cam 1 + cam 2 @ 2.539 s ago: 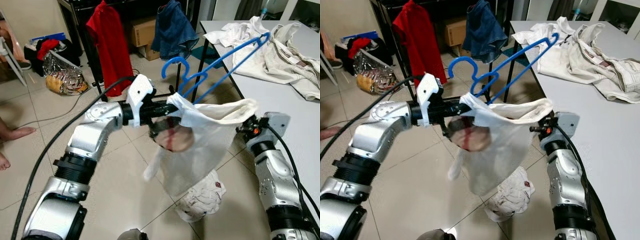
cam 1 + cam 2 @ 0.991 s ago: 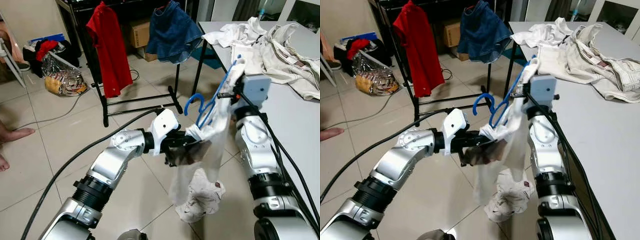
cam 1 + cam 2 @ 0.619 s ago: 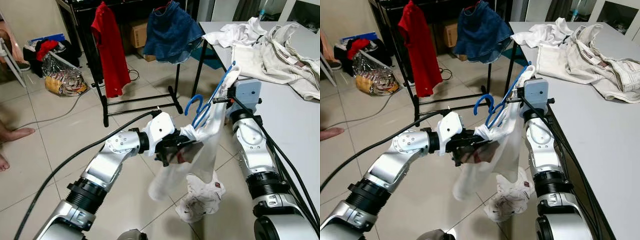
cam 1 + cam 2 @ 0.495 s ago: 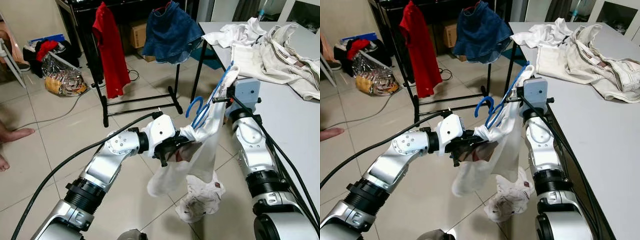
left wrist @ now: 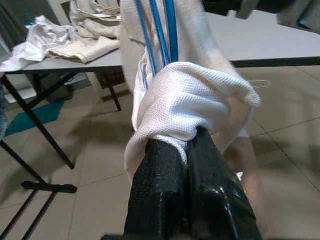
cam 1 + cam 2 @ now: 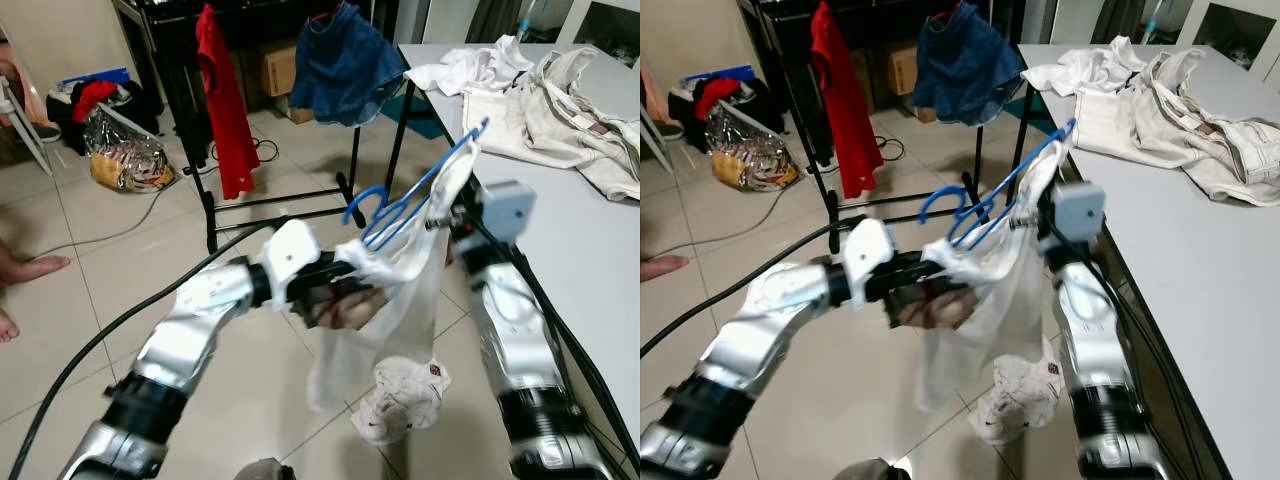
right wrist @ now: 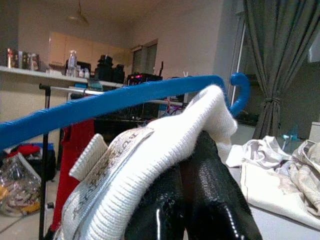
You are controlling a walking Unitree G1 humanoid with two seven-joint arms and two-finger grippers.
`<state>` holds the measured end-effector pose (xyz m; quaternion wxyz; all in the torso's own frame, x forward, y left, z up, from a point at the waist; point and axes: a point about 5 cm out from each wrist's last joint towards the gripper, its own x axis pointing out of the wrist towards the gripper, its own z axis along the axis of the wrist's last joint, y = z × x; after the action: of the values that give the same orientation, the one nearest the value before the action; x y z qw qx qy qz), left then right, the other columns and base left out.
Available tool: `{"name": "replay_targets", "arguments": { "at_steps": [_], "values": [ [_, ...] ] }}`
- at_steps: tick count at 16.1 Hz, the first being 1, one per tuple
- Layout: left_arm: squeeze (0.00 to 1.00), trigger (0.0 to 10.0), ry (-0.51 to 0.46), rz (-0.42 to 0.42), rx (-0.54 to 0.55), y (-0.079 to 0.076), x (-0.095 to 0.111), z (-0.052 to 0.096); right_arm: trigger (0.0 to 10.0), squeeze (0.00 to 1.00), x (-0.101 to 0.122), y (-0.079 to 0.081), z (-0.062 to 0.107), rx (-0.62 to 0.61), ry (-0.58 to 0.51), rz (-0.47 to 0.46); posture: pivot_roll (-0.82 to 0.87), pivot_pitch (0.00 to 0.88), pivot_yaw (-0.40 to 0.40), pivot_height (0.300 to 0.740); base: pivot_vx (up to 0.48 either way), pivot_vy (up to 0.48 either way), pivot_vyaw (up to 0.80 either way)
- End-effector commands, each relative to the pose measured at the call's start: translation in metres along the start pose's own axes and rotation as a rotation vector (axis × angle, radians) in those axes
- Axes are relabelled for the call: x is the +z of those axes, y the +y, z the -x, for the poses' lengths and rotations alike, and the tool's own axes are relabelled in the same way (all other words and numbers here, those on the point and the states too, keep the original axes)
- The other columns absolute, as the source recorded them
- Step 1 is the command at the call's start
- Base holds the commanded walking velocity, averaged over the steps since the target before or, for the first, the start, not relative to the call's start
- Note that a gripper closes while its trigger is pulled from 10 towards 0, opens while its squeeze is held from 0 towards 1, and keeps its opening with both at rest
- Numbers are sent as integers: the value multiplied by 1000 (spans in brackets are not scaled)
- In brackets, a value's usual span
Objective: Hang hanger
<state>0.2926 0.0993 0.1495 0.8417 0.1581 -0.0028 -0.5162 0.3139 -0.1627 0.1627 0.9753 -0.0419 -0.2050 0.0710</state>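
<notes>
- Blue plastic hanger (image 6: 415, 190) sat in mid-air between the two arms, in front of the robot, its hook toward the left and its far end raised toward the grey table (image 6: 590, 240) on the right; a white garment (image 6: 385, 300) was threaded on it and drooped toward the tiled floor.
- White knit cloth of that kind looked light and limp and would likely slide along the smooth bars if tilted, while the thin hanger seemed stiff yet springy; the firmest hold would probably be where cloth and bar bunch together, leaving the hook free for the rail.
- Left gripper (image 5: 186, 150) had its two black fingers pressed together on a fold of the white garment, just below the blue bars.
- Right gripper (image 7: 187, 165) was likewise clamped on the garment's ribbed, labelled edge, with the blue bar running just above it.
- Farther off to the left stood a black clothes rack (image 6: 205, 170) carrying a red shirt (image 6: 222, 100) and a denim piece (image 6: 345, 65); it was well apart from the hook.
- Another crumpled white cloth (image 6: 400, 400) lay on the floor beneath the hanging garment, and pale clothes (image 6: 545, 90) were heaped on the table.
</notes>
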Motion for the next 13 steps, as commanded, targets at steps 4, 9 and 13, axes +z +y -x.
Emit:
{"name": "replay_targets", "arguments": {
  "at_steps": [4,9,13],
  "values": [
    [0,10000,52,-107,-4,-10,-6,3,0,0,13,-1,-1,-22,-35,-46,15,0,29,723,0,0,0],
    [0,10000,64,-112,47,-2,-8,3,0,0,19,1,-3,-17,-50,-75,21,0,26,723,0,0,0],
    [0,10000,53,-144,96,11,-3,3,0,0,22,10,1,39,-61,-92,22,0,29,723,0,0,0]
  ]
}}
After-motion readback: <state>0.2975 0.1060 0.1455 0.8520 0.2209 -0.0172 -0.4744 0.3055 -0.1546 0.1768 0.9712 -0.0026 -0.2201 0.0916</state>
